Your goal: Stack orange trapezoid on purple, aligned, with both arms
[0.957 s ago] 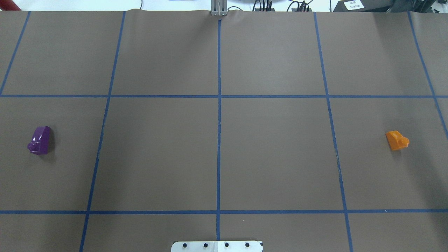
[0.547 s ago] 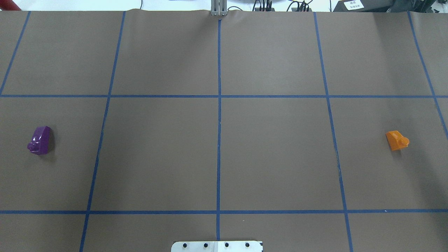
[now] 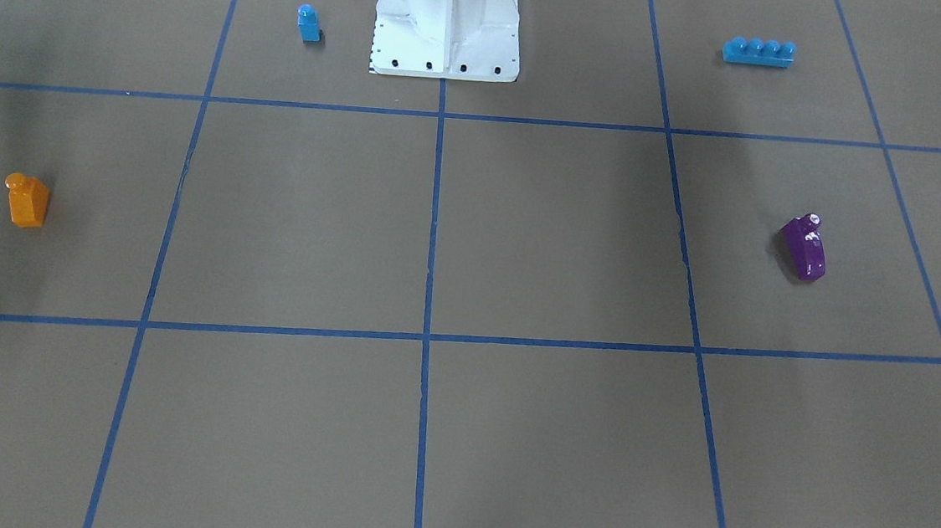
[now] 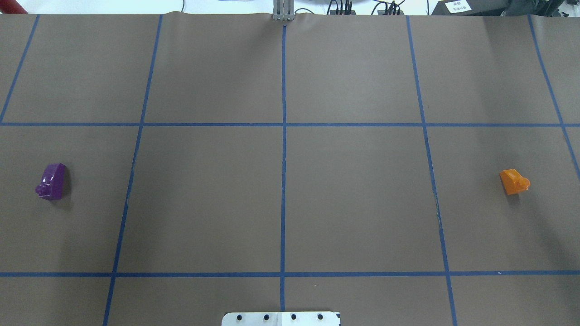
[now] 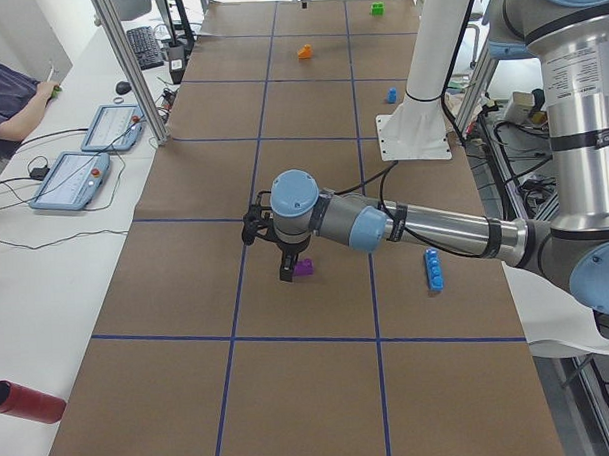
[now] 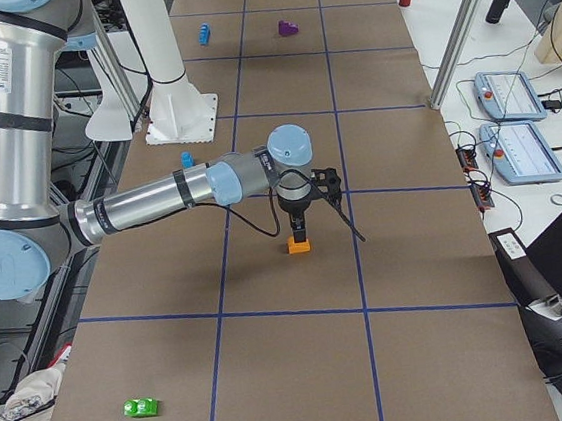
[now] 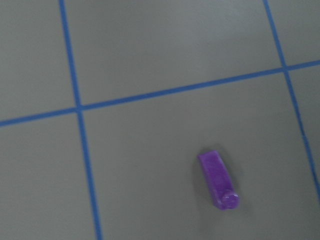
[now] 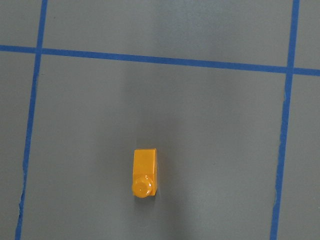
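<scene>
The orange trapezoid [image 4: 514, 182] lies on the brown table at the right, stud pointing right; it also shows in the front-facing view [image 3: 26, 201] and the right wrist view [image 8: 144, 173]. The purple block [image 4: 52, 182] lies at the left, also in the front-facing view [image 3: 804, 248] and the left wrist view [image 7: 218, 180]. My left gripper [image 5: 284, 261] hangs high above and beside the purple block [image 5: 304, 268]. My right gripper [image 6: 298, 225] hangs high above and to the right of the orange block [image 6: 299, 245]. I cannot tell whether either gripper is open or shut. No fingers show in the wrist views.
A small blue single-stud block [image 3: 309, 23] and a long blue four-stud brick [image 3: 758, 52] lie either side of the white pedestal [image 3: 448, 19]. A green block [image 6: 139, 407] lies near the table's right end. A red cylinder [image 5: 25, 402] lies off the left end.
</scene>
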Available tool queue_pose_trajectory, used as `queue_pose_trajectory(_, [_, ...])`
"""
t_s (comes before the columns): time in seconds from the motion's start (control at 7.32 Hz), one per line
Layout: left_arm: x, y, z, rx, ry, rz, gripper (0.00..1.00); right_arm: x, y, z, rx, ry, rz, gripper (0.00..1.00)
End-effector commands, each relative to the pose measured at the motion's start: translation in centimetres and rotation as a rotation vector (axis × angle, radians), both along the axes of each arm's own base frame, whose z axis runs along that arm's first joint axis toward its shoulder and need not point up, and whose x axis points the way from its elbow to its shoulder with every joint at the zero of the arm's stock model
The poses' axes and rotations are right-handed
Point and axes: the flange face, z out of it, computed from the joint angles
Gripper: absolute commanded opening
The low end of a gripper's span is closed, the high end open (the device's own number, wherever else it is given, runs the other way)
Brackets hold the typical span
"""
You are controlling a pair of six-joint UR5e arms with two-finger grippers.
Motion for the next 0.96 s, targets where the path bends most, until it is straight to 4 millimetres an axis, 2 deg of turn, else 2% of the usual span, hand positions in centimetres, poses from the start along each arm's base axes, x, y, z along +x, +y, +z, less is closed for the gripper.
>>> queue_pose_trajectory(0.0, [5.7,0.1,1.4,-0.117,-0.110,0.003,1.00,-0.6,-0.1,-0.2,-0.001,0.001,-0.005,1.00])
queue_pose_trajectory(0.14, [8.3,0.2,1.4,-0.145,-0.161,-0.026,1.00,-0.6,-0.1,-0.2,-0.003,0.001,-0.005,1.00])
queue_pose_trajectory(0.27, [10.1,0.1,2.3,-0.161,-0.148,-0.059,1.00,-0.5,0.0,-0.1,-0.004,0.002,-0.005,1.00])
queue_pose_trajectory(0.41, [12.5,-0.1,3.9,-0.174,-0.117,-0.084,1.00,-0.6,0.0,0.0,-0.005,0.002,-0.008,1.00])
queue_pose_trajectory(0.55, [15.0,-0.5,4.7,-0.166,-0.114,-0.146,1.00,-0.7,0.0,0.0,-0.006,0.001,-0.009,1.00])
queue_pose_trajectory(0.68, [18.7,-0.1,4.9,-0.164,-0.128,-0.160,1.00,-0.6,0.0,0.0,-0.007,0.002,-0.007,1.00])
queue_pose_trajectory(0.82, [20.8,0.0,4.6,-0.152,-0.156,-0.178,1.00,-0.6,0.0,0.1,-0.008,0.003,-0.008,1.00])
